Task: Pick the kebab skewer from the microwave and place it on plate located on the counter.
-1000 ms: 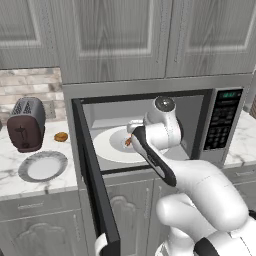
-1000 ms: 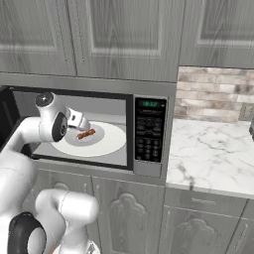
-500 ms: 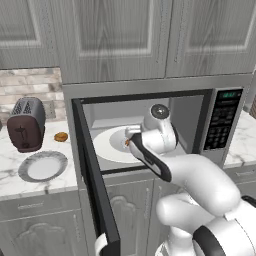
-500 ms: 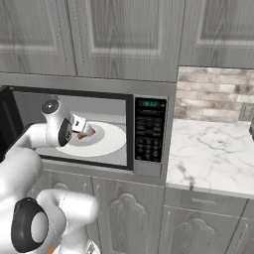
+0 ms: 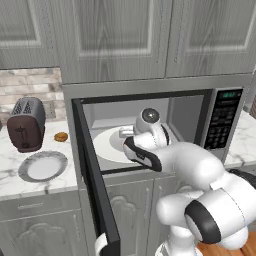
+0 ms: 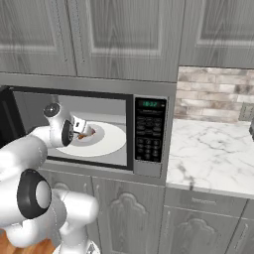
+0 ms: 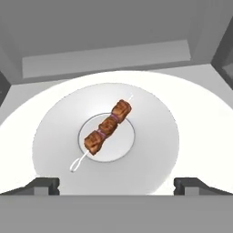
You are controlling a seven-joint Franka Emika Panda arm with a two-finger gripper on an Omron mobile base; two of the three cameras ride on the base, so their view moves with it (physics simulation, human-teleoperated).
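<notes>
Kebab skewer (image 7: 108, 127): lying diagonally on the small dish (image 7: 150, 136) at the turntable (image 7: 200, 123) centre, inside the microwave (image 5: 220, 95).
Gripper (image 7: 116, 185): fingers spread wide, holding nothing.
Step in hand: approaching; best done by straddling the meat chunks crosswise before closing.
Change: the hand is reaching deeper than a second ago.
Plate (image 5: 42, 166): waiting beside the toaster (image 5: 26, 123).
</notes>
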